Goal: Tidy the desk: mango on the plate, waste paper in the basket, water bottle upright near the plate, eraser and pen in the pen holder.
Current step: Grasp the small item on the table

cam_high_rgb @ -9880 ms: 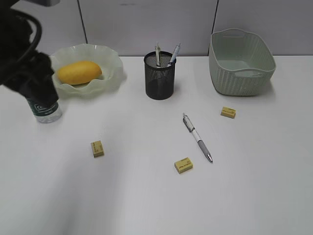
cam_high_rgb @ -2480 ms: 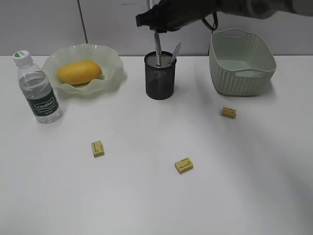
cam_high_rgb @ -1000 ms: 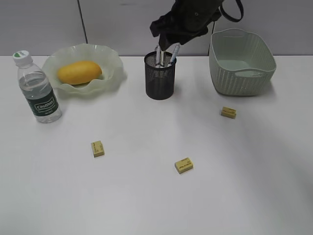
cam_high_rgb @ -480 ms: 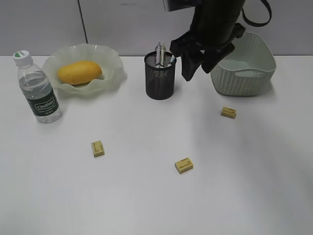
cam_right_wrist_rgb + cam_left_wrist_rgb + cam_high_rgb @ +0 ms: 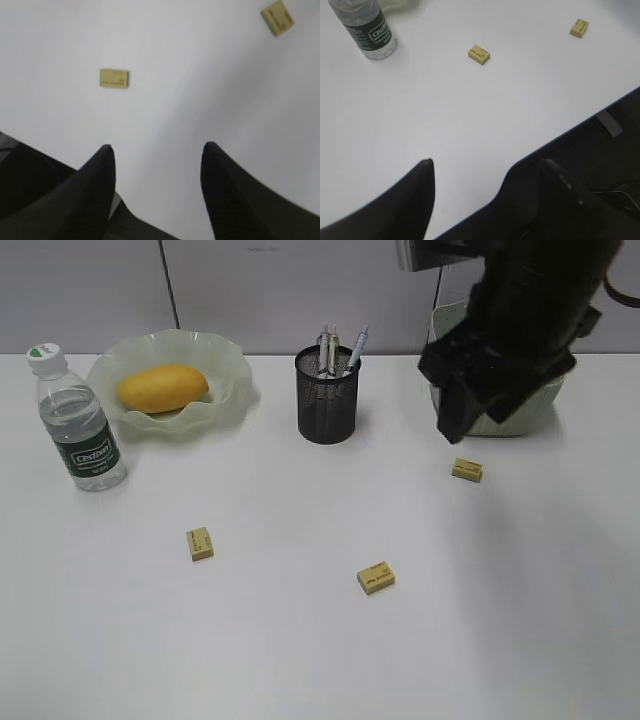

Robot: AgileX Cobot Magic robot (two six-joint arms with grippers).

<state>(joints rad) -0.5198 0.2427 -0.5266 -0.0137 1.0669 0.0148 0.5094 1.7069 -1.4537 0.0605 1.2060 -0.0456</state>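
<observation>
Yellow mango [image 5: 162, 387] lies in the plate [image 5: 228, 390], far left; water bottle [image 5: 79, 424] upright beside it. Pens stand in the pen holder [image 5: 327, 400]. Three erasers, one at [image 5: 375, 577], lie on the counter [image 5: 300, 640]. Right end effector [image 5: 157, 152] and left end effector [image 5: 490, 167] both wide, empty.

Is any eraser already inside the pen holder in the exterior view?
Cannot tell: the pen holder shows only pens above its rim, its inside is hidden, and three erasers lie on the desk.
</observation>
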